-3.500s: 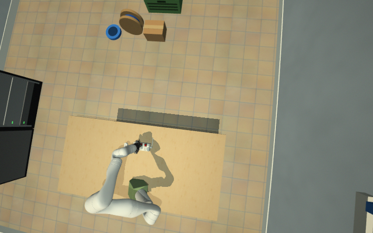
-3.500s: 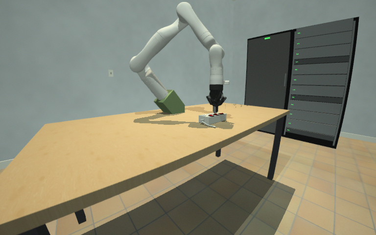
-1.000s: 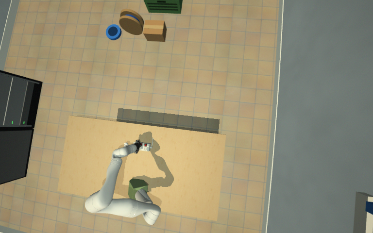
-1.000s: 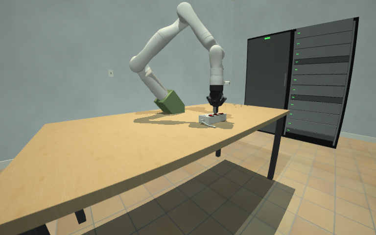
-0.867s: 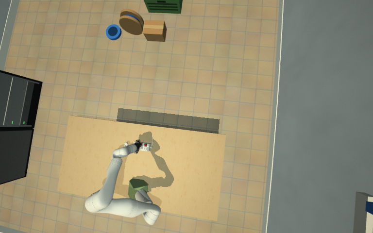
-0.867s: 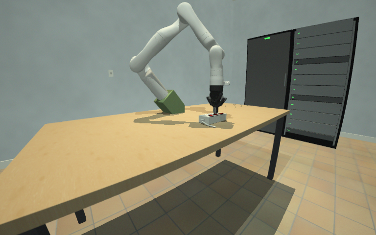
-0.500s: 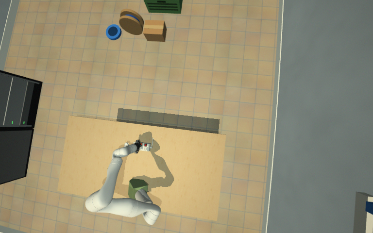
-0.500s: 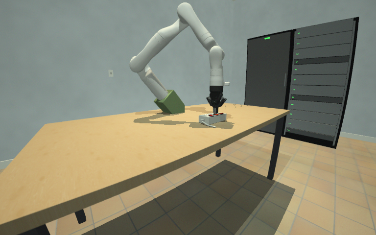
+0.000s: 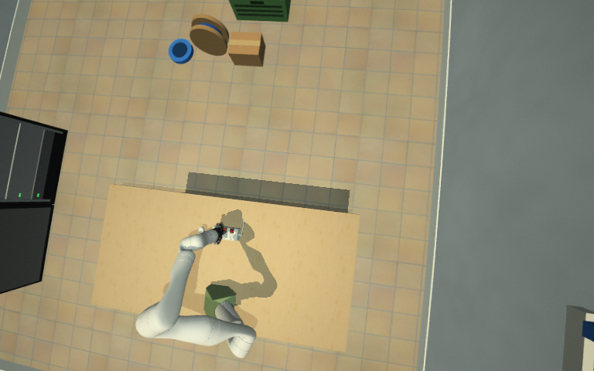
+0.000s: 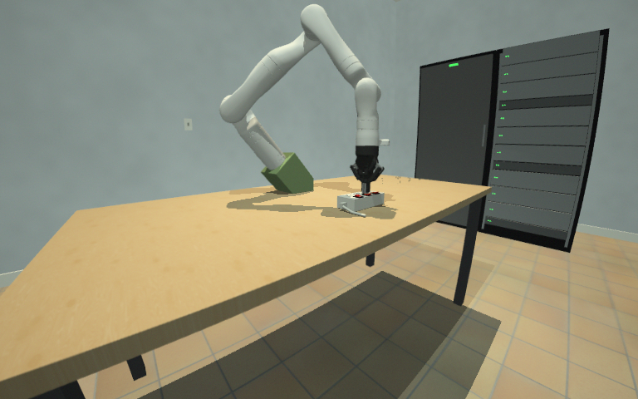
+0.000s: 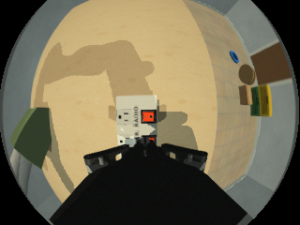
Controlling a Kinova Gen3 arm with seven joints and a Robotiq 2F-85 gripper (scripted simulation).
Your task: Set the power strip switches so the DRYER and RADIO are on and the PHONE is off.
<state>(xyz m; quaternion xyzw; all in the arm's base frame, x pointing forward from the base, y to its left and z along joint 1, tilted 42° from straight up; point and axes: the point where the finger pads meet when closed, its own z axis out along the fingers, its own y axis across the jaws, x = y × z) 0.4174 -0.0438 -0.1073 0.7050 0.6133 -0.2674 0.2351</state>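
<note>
A white power strip (image 9: 232, 233) (image 10: 360, 201) (image 11: 133, 115) with red rocker switches lies flat on the wooden table (image 9: 306, 270) (image 10: 188, 253), right way up, with a short grey cable stub at one end. My gripper (image 9: 220, 229) (image 10: 365, 189) (image 11: 144, 142) is shut with nothing between the fingers. It points straight down, and its closed tips are at the strip's top, on or just above a red switch. In the wrist view one red switch (image 11: 148, 116) shows clearly; the one beside the fingertips is partly hidden. One label reads RADIO.
The arm's green base block (image 9: 220, 297) (image 10: 289, 173) stands on the table behind the strip. A dark server cabinet (image 10: 517, 136) (image 9: 22, 196) stands beyond the table's end. A cardboard box (image 9: 246, 48), a spool and a blue ring lie far off on the floor.
</note>
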